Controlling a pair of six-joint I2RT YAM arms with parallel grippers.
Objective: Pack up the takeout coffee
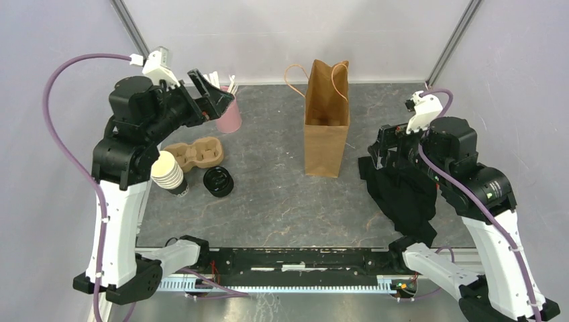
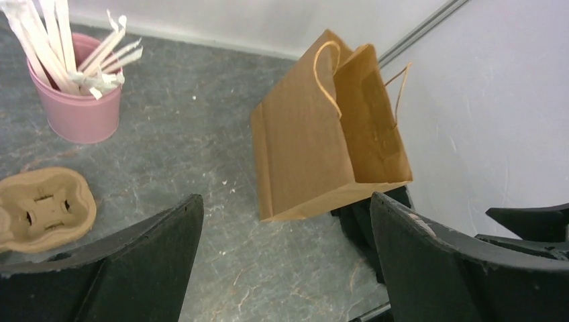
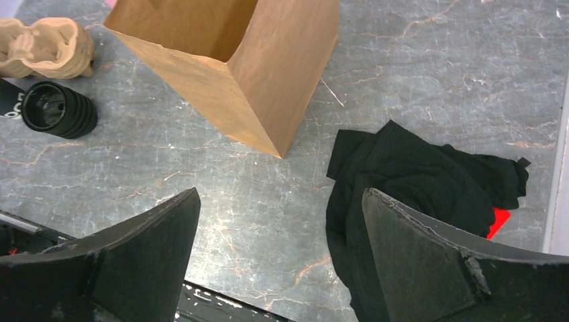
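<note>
On the table [image 1: 268, 208], the largest item is a brown paper bag [image 1: 327, 127]. It stands upright and open at mid-table, handles up. To its right a black cloth [image 1: 402, 194] lies crumpled, just beside the bag's base but not touching it.

The right pincer [image 3: 278, 194] hovers over the cloth's bag-side edge. Its jaws are wide apart and hold nothing. The left pincer [image 2: 285, 201] is raised over the far left of the table, close to a pink cup [image 1: 229, 117] of white sticks. Its jaws are also spread and empty.

A pulp carrier [image 1: 198, 153] lies flat on the left side, nearer than the pink cup.

The coffee cups [image 1: 168, 171] are uncapped and nested in one stack. The stack stands upright at the left edge, cream rims showing, partly behind the left arm. Their black lids [image 1: 219, 181] sit in a separate stack just right of the cups and just beside the carrier. Both stacks are well apart from the bag.
</note>
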